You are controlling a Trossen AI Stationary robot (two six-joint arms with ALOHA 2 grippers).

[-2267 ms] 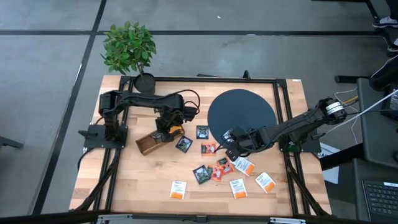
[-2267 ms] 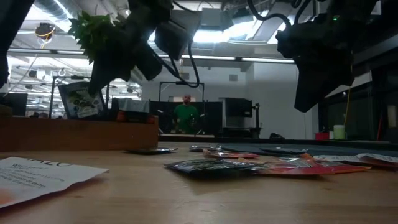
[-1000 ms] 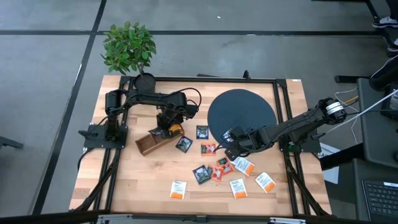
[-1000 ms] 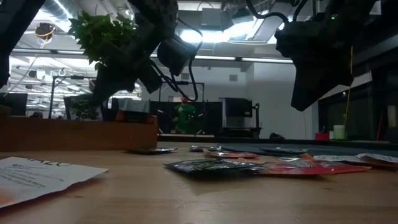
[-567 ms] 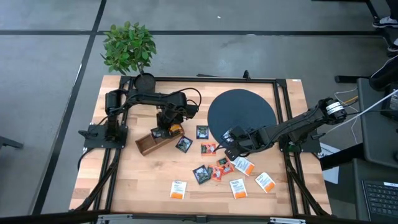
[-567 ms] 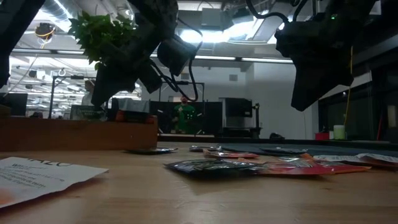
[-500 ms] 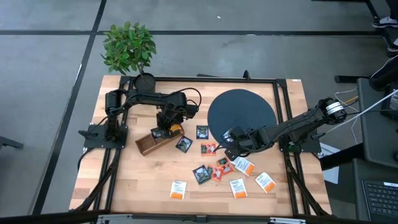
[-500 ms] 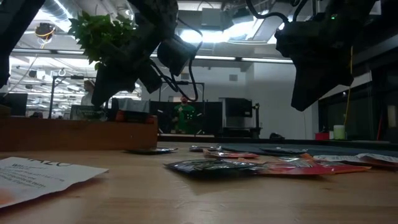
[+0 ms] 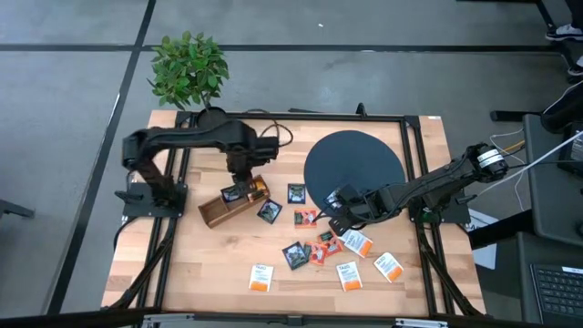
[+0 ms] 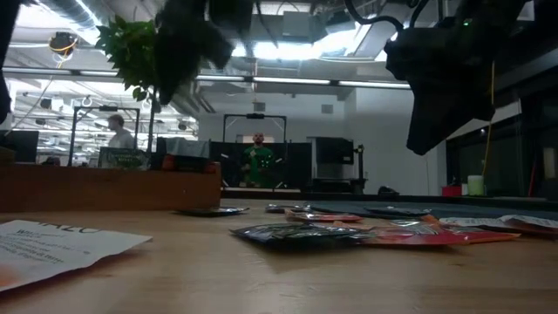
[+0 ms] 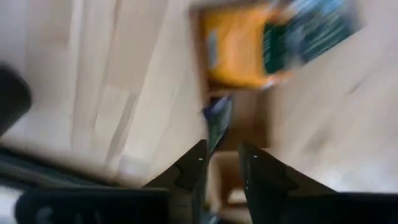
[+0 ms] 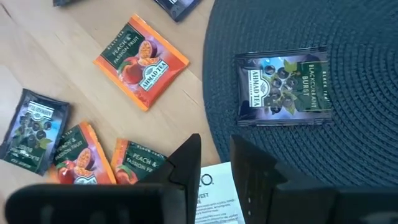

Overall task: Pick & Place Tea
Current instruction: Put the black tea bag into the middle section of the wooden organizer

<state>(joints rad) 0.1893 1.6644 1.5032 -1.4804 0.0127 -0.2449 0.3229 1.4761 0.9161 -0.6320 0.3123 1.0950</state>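
Tea sachets (image 9: 319,248) are lying scattered flat on the wooden surface (image 9: 209,264), most of them in a loose cluster near the front middle: dark ones, orange ones (image 12: 141,60), white ones (image 9: 260,276) with an orange band. One dark sachet (image 12: 282,85) is sitting on the edge of the round dark mat (image 9: 353,166). A few are already standing on edge in the wooden box (image 9: 226,205), left of the mat; the left wrist view is showing an orange one (image 11: 236,46) and a dark one there.

Handling, my read: these are looking very light, thin and floppy, with slick foil or paper wrap. Lying flat they're giving almost no edge to pinch, so a slide or press on one corner is probably needed to lift a lip. Best bet is taking hold at an edge or corner, not the middle. Overlapping ones in the cluster risk coming up two at a time. Crush risk looks low.

Left hand (image 11: 221,165) is hanging above the box, fingers slightly apart, holding nothing. Right hand (image 12: 214,155) is hovering at the mat's front edge over the dark sachet and cluster, fingers a narrow gap apart, empty.
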